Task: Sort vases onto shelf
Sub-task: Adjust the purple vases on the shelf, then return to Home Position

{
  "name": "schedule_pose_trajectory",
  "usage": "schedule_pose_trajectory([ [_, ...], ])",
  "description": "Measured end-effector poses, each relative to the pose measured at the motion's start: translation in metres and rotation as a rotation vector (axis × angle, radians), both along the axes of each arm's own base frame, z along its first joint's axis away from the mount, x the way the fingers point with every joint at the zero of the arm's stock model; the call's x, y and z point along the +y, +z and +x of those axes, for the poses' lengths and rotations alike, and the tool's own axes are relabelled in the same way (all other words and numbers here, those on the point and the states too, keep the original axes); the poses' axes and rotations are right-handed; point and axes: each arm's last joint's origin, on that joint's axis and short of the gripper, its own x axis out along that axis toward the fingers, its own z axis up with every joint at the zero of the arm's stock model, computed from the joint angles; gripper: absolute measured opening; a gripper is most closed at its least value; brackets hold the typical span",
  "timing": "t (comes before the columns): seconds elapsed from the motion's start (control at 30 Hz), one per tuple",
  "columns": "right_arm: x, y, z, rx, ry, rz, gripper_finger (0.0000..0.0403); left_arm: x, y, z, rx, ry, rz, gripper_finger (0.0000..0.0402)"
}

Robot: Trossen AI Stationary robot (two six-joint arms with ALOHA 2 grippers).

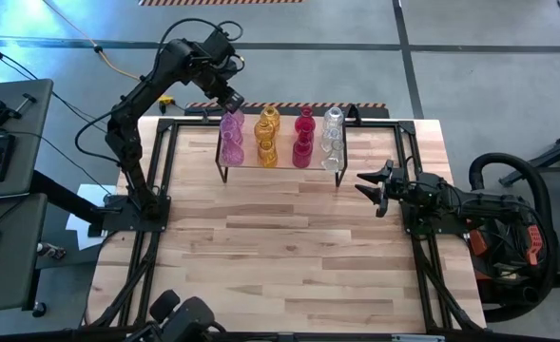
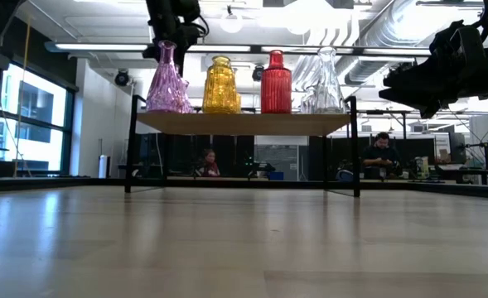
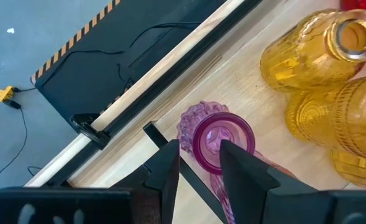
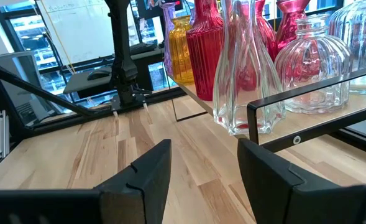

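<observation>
While the left end effector (image 3: 198, 163) hangs over the shelf's pink end, its fingers stand parted, one over a pink vase (image 3: 217, 138) mouth and one just outside it.
That vase stands upright on the shelf (image 1: 281, 167) with amber vases (image 1: 267, 139), red vases (image 1: 303, 138) and clear vases (image 1: 332, 136) alongside (sorted by colour). Right end effector (image 1: 367, 186) waits open above the table (image 1: 280, 256), just beside the shelf's clear end.
</observation>
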Motion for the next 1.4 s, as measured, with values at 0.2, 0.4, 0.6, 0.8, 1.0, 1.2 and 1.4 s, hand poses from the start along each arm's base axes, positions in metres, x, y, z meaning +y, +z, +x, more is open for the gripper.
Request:
schedule_pose_trajectory([
  [0.2,0.0,0.0,0.0,0.0,0.0,0.0,0.017,-0.004,0.008,-0.004,-0.022,-0.005,0.026,0.0107],
  [0.4,0.0,0.0,0.0,0.0,0.0,0.0,0.017,-0.02,0.032,-0.018,-0.088,-0.044,0.116,0.0107],
  [0.6,0.0,0.0,0.0,0.0,0.0,0.0,0.017,-0.039,0.057,-0.034,-0.158,-0.081,0.212,0.0107],
  [0.8,0.0,0.0,0.0,0.0,0.0,0.0,0.017,-0.062,0.076,-0.048,-0.206,-0.11,0.263,0.0107],
  [1.0,0.0,0.0,0.0,0.0,0.0,0.0,0.017,-0.087,0.093,-0.064,-0.253,-0.153,0.322,0.0107],
  [1.2,0.0,0.0,0.0,0.0,0.0,0.0,0.017,-0.103,0.081,-0.079,-0.289,-0.156,0.362,0.0107],
  [1.4,0.0,0.0,0.0,0.0,0.0,0.0,0.017,-0.124,0.051,-0.101,-0.457,-0.161,0.443,0.0107],
])
